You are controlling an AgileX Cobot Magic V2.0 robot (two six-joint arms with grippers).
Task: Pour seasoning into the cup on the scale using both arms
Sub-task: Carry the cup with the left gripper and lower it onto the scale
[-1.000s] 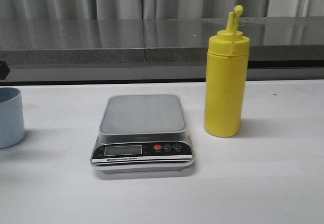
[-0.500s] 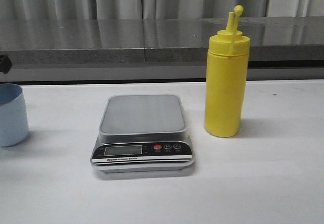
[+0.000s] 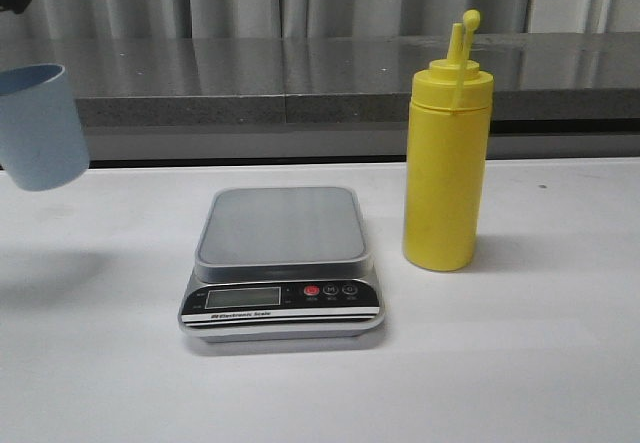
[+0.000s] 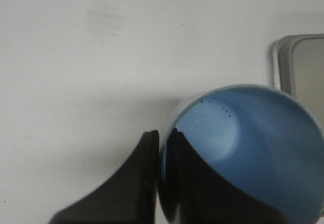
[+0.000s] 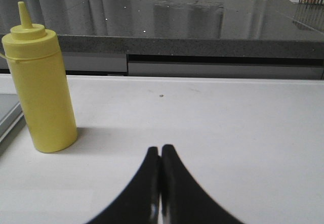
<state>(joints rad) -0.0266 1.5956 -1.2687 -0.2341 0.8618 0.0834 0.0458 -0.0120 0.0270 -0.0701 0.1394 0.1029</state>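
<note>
The light blue cup [image 3: 40, 128] hangs tilted in the air at the far left, above the table. In the left wrist view my left gripper [image 4: 162, 135] is shut on the cup's [image 4: 253, 133] rim, one finger inside and one outside. A few dark specks lie inside the cup. The scale [image 3: 282, 263] sits at the table's middle with its platform bare; its corner shows in the left wrist view [image 4: 301, 62]. The yellow seasoning bottle [image 3: 447, 163] stands upright right of the scale. My right gripper [image 5: 161, 149] is shut and empty, low over the table, right of the bottle [image 5: 41, 82].
A grey stone counter [image 3: 300, 78] with curtains behind runs along the back of the white table [image 3: 520, 363]. The cup's shadow lies on the table at the left edge.
The cup has risen from the table at the far left into the air and tilted, held by my left gripper. The scale and the bottle have not moved.
</note>
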